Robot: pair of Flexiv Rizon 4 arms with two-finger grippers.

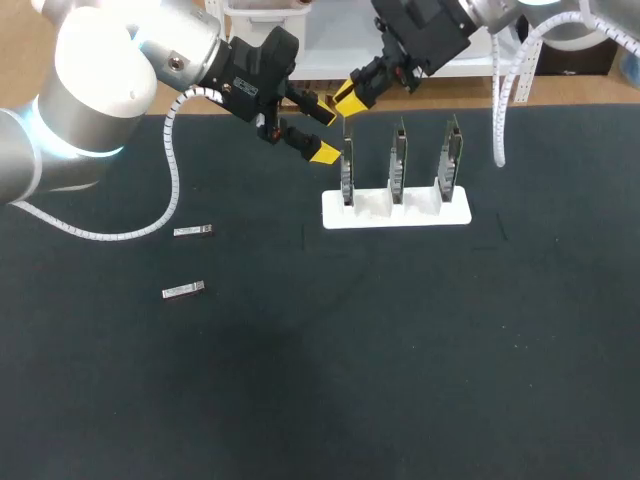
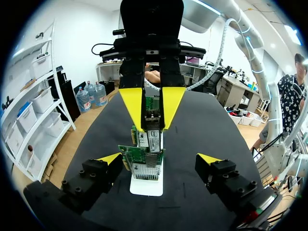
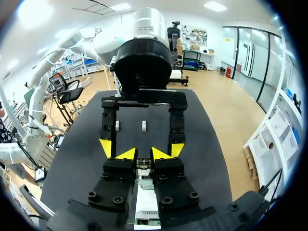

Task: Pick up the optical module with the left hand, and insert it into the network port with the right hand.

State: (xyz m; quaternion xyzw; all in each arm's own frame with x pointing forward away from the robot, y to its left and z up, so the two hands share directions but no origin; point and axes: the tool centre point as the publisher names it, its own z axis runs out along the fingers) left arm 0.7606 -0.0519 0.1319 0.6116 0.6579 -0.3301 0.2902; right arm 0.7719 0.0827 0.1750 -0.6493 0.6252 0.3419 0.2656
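1. Left wrist view: the right gripper (image 2: 153, 126) pinches the small silver metal optical module (image 2: 153, 139) narrowly between its yellow tips, just over the green circuit card (image 2: 142, 161) in the white plastic stand (image 2: 147, 186); likely aligning it with the network port (itself hidden).
2. The left gripper (image 2: 159, 161) gapes wide and empty just beside that card; its part looks done.
3. A pale label shows on the module; its print is unreadable.
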